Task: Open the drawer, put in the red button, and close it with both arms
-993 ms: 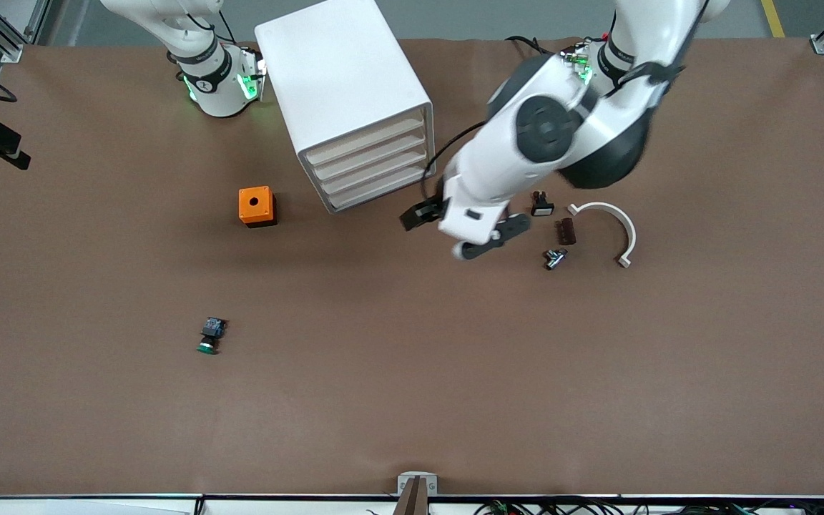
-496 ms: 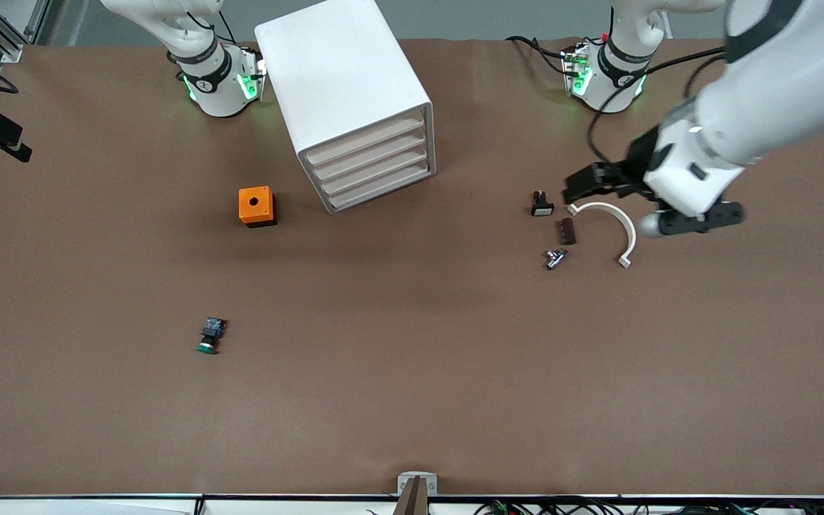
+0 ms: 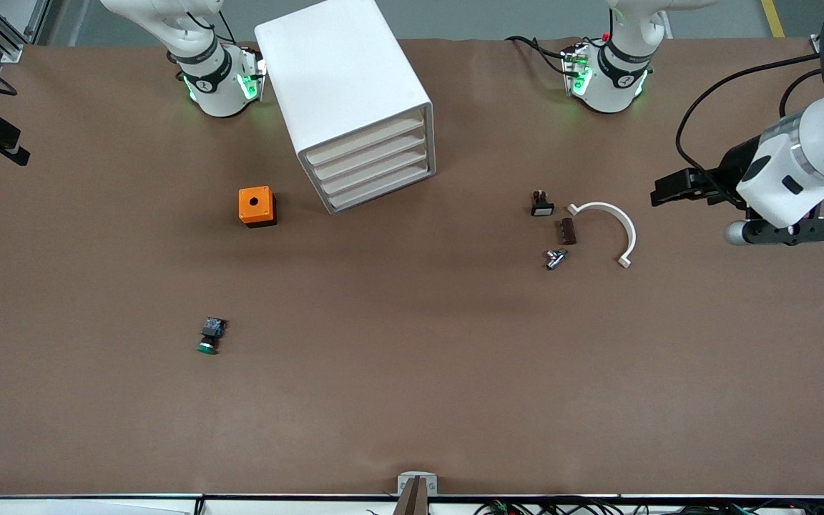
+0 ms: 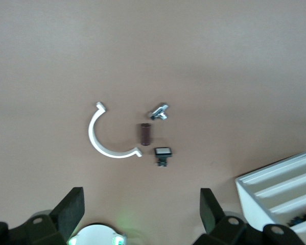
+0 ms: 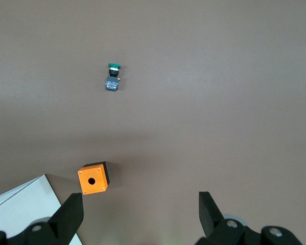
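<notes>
Judging done | white four-drawer cabinet [image 3: 355, 107] shut, no red button on brown tabletop [image 3: 412, 400] | left gripper [image 3: 673, 189] over tabletop's left-arm end, jaws spread | right gripper [image 5: 140, 206] above orange box [image 5: 93, 178], jaws spread

My brown table [image 3: 412, 400] carries a white drawer cabinet [image 3: 344, 93] and an orange box [image 3: 257, 206]. A green-capped switch [image 3: 209, 336] lies nearer the camera. A white curved clip [image 3: 616, 227] and small parts [image 3: 557, 232] sit toward my left arm's end.

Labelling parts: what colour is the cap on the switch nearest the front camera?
Green cap on the switch, with a black and blue body; clearest in the right wrist view.
</notes>
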`<state>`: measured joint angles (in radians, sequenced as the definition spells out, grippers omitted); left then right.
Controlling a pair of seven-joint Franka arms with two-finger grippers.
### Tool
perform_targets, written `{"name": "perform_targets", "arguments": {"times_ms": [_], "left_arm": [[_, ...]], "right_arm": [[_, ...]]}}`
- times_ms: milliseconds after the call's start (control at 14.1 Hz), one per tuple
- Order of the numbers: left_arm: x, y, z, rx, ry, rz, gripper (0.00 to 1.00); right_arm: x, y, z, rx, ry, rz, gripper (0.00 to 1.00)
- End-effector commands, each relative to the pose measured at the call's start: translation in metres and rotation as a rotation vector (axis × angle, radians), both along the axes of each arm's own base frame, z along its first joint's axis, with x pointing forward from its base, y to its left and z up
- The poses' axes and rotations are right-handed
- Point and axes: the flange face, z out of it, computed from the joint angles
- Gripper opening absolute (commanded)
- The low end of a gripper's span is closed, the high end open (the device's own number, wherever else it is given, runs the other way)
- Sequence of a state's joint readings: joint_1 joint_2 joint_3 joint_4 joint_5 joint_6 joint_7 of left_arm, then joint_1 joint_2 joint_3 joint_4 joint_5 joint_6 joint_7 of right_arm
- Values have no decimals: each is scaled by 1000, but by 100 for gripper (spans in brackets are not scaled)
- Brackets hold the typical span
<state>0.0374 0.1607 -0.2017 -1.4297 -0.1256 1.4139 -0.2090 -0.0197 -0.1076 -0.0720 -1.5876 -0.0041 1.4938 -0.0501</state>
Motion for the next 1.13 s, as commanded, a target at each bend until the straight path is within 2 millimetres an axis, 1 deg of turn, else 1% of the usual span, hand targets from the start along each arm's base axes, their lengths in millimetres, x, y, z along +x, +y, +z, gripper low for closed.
{"name": "perform_targets", "arguments": {"times_ms": [0, 142, 213, 284, 425, 567, 638, 709, 851, 993, 1063], "left_arm": [[-14, 19, -2, 26, -2, -63, 99], [-15, 30, -9, 62, 0, -82, 99], [-16, 31, -15, 66, -1, -90, 99], [-19, 39, -16, 69, -4, -87, 99], [-26, 46, -25, 70, -34, -90, 99], [-35, 51, -36, 71, -74, -79, 99], [-39, 50, -43, 71, -90, -79, 99], [-41, 53, -44, 70, -112, -71, 99], [-37, 60, -37, 69, -151, -55, 99], [-37, 63, -18, 68, -195, -49, 99], [-42, 65, -5, 68, -218, -45, 99]], "right_arm": [[-8, 0, 2, 20, -10, -1, 100], [-8, 2, 2, 33, -8, 0, 100], [-8, 2, 2, 33, -6, -1, 100], [-8, 2, 2, 33, -5, 0, 100], [-8, 3, 2, 35, -5, 2, 100], [-8, 3, 2, 33, -5, 2, 100], [-8, 2, 1, 35, -3, 0, 100], [-8, 2, 1, 33, -2, 0, 100], [-9, 4, 0, 35, 6, 4, 100], [-11, 2, 0, 37, 15, -1, 100], [-10, 2, -1, 37, 16, -1, 100]]}}
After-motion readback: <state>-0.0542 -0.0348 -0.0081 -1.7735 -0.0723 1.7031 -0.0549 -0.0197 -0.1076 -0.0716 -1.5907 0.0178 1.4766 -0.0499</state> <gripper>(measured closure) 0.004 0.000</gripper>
